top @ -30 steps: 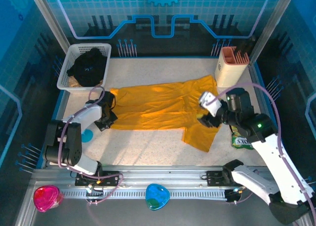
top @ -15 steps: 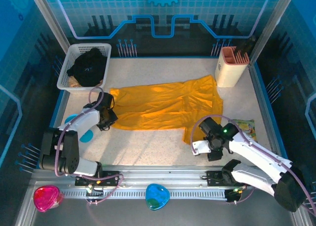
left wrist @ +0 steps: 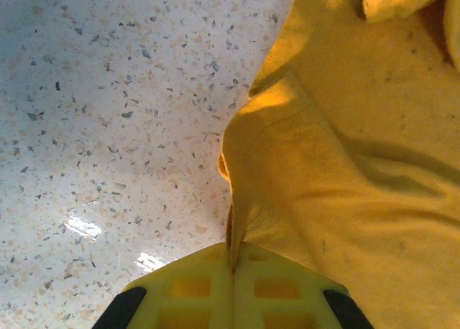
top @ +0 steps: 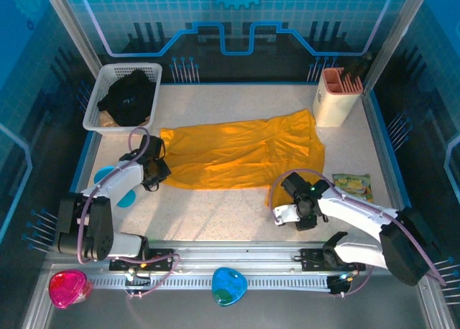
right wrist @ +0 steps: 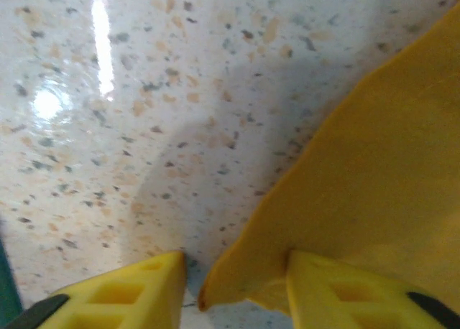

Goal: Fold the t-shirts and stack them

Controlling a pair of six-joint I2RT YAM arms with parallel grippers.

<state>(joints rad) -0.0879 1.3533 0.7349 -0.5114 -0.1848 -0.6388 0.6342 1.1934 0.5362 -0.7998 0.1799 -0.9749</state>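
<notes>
The golden-yellow t-shirt (top: 237, 153) lies spread across the middle of the table. My left gripper (top: 157, 172) is at its left edge, shut on a pinched fold of the yellow cloth (left wrist: 345, 164), which runs up from between the yellow fingers (left wrist: 233, 261). My right gripper (top: 282, 202) is low at the shirt's near right corner. There the jaws (right wrist: 236, 268) stand open, and the corner of the shirt (right wrist: 374, 185) lies in the gap between them. The black t-shirt (top: 128, 95) is bundled in the white mesh basket (top: 93, 113) at the back left.
A beige holder (top: 336, 95) stands at the back right. A snack packet (top: 351, 185) lies right of the shirt. A blue disc (top: 126, 197) sits under the left arm. A pink piece (top: 68, 286) and a blue piece (top: 228, 284) rest on the front rail.
My right arm has swung from over the shirt's right side down to its near corner, and its jaws have narrowed around that corner. The left gripper has stayed shut, shifting only slightly.
</notes>
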